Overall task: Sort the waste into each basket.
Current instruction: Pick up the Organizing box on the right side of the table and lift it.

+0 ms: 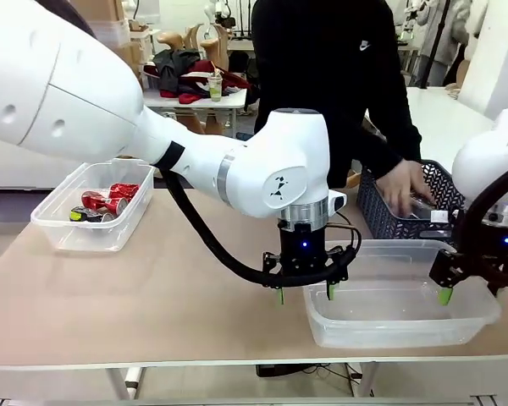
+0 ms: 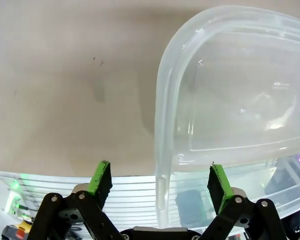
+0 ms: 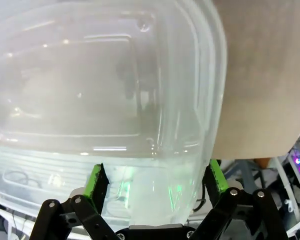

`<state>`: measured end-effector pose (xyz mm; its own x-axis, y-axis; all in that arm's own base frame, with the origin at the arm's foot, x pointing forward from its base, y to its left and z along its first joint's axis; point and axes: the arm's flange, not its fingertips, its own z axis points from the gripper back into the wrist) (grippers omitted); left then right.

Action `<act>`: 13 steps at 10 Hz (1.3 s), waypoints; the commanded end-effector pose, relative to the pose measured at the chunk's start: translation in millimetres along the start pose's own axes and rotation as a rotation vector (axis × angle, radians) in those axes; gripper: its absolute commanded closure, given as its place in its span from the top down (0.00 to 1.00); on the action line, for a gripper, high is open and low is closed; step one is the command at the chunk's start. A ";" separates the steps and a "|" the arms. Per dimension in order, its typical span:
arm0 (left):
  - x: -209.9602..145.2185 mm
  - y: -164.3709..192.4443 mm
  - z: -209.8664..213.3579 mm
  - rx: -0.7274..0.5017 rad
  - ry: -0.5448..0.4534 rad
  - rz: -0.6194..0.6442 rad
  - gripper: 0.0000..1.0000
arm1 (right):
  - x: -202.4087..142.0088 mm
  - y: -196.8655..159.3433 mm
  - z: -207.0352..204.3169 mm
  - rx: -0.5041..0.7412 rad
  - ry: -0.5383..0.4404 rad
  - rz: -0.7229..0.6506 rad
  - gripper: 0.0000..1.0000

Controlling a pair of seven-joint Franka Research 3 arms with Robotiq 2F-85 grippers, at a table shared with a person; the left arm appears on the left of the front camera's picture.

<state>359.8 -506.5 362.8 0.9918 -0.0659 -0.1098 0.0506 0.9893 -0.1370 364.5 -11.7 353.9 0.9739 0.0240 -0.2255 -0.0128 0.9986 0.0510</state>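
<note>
**Sorting status, as we read it**

1. Far clear tub (image 1: 76, 239), at the table's (image 1: 178, 288) left end: holds several crushed red cans (image 1: 112, 200), with one darker can (image 1: 85, 215) among them. We count this portion as sorted.
2. Near clear tub (image 1: 389, 338), at the front right: we see nothing inside it, and both wrist views look through a bare floor (image 2: 230, 90) (image 3: 90, 75). We judge that the bottle half of the job is not yet begun.
3. Dark lattice basket (image 1: 444, 182), behind the near tub: a person's hand (image 1: 402, 190) reaches into it. We cannot make out its contents.
4. Left gripper (image 1: 305, 294) (image 2: 160, 180): its fingers are spread wide and straddle the near tub's left rim, which runs between the green pads. Neither pad presses on the rim, and the gripper holds nothing.
5. Right gripper (image 1: 470, 292) (image 3: 156, 177): its fingers are likewise spread, astride the tub's right end. It holds nothing.

We see no loose waste on the tabletop.
</note>
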 end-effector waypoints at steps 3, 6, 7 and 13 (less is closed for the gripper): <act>2.5 -2.6 -1.0 0.045 0.005 0.016 0.03 | -28.7 -5.9 -17.1 0.028 -0.089 -0.085 0.03; 2.2 -0.7 0.4 0.036 -0.002 0.023 0.00 | -29.3 -9.1 -14.6 0.031 -0.100 -0.088 0.00; 2.1 -0.3 0.6 0.036 -0.003 0.022 0.04 | -29.7 -8.6 -14.6 0.028 -0.102 -0.088 0.06; -1.6 2.2 6.0 0.024 -0.011 0.020 0.00 | -32.2 -9.6 -10.7 0.017 -0.094 -0.090 0.00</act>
<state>363.1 -502.8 362.9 0.9907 -0.0597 -0.1220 0.0450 0.9918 -0.1197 369.9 -25.3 365.0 0.9859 -0.0488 -0.1602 0.0591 0.9964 0.0601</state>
